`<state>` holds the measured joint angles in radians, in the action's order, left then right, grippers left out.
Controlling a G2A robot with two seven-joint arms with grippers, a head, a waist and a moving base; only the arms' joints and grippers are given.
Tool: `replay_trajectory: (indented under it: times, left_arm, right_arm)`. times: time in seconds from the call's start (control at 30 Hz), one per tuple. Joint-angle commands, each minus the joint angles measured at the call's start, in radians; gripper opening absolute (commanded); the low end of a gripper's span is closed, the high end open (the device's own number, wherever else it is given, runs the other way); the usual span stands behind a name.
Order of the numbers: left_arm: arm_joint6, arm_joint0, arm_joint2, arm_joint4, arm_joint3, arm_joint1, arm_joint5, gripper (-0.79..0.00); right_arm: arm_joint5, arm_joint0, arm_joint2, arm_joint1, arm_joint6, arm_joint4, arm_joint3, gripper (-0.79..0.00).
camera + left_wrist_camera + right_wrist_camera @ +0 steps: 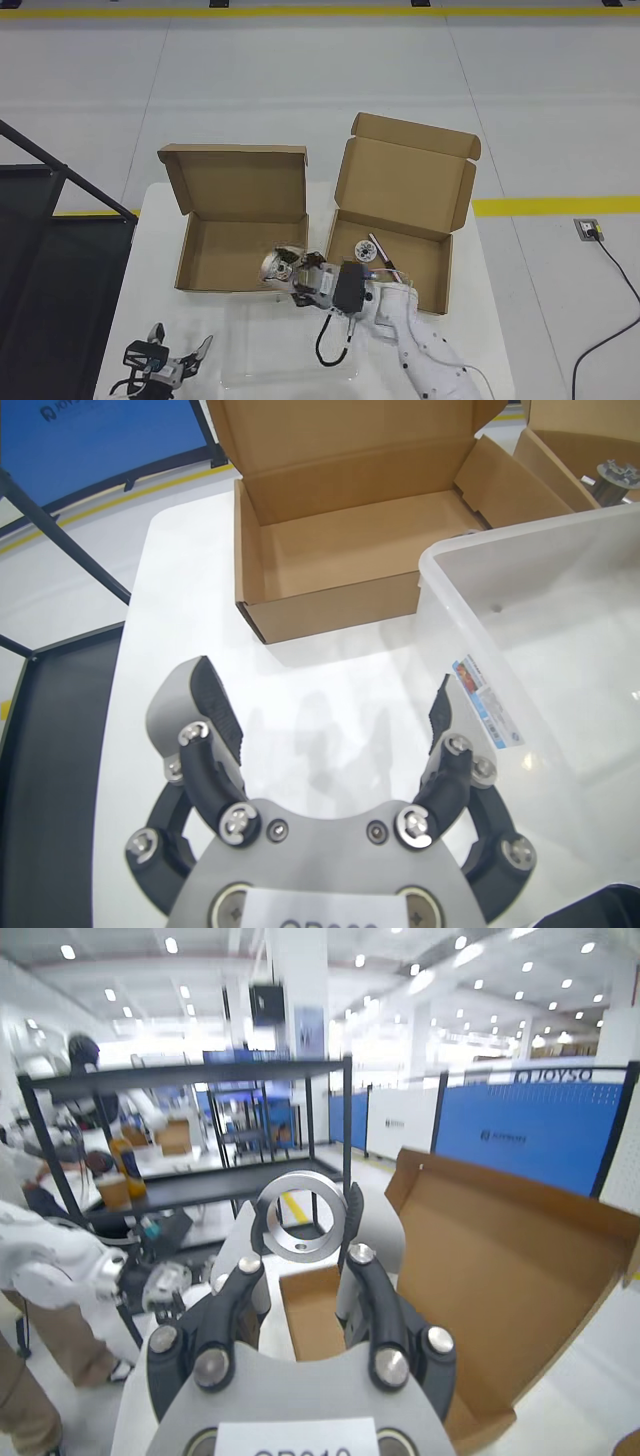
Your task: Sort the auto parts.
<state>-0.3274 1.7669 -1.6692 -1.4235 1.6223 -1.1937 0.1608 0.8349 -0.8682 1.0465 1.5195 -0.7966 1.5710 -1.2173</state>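
- Your right gripper [305, 1220] was clenched on a metal ring [300, 1249], holding it over the 5 o'clock corner of the left cardboard box [220, 255].
- Your left gripper [325, 689] was released, above the table [200, 600] near its 7 o'clock corner, beside the clear bin [540, 600].
- The right cardboard box [425, 270], at 3 o'clock from the left one, held metal parts [366, 250].

Overhead looking down, two close wrist views

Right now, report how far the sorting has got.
Done: metal parts lie in the right box. In hand: the right tool grips a metal ring over the left box's corner. Left: release the ring; the left tool hangs open beside the clear bin, where no parts show.
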Motion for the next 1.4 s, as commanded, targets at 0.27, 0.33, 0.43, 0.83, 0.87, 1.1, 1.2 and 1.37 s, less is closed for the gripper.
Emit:
replay_trajectory:
  times: [0.27,0.33,0.43,0.83,0.87,1.1,1.2,1.37]
  left_arm:
    - [-0.009,0.002,-0.007,0.004,-0.002,0.0,0.009,0.0]
    - [-0.009,0.002,-0.007,0.004,-0.002,0.0,0.009,0.0]
    - [-0.009,0.002,-0.007,0.004,-0.002,0.0,0.009,0.0]
    - [0.001,-0.009,-0.017,0.016,-0.007,0.001,0.019,0.0]
    - [0.001,-0.009,-0.017,0.015,-0.007,0.0,0.019,0.0]
    - [0.002,-0.011,-0.024,0.025,-0.012,0.0,0.025,0.0]
    - [0.002,-0.012,-0.026,0.029,-0.014,0.0,0.028,0.0]
    - [-0.004,-0.009,-0.033,0.037,-0.014,0.0,0.03,0.0]
  right_arm:
    - [0.086,0.052,-0.061,-0.026,-0.104,-0.502,-0.07,-0.785]
    - [0.086,0.052,-0.061,-0.026,-0.104,-0.502,-0.07,-0.785]
    - [0.086,0.052,-0.061,-0.026,-0.104,-0.502,-0.07,-0.785]
    - [0.177,0.165,-0.16,-0.027,-0.011,-0.426,0.068,-0.785]
    - [0.177,0.182,-0.176,-0.024,-0.011,-0.411,0.094,-0.785]
    - [0.134,0.291,-0.276,0.016,-0.051,-0.298,0.272,-0.785]
    - [0.069,0.344,-0.323,0.046,-0.011,-0.267,0.352,-0.785]
    - [-0.035,0.426,-0.394,0.113,0.223,-0.322,0.442,-0.785]
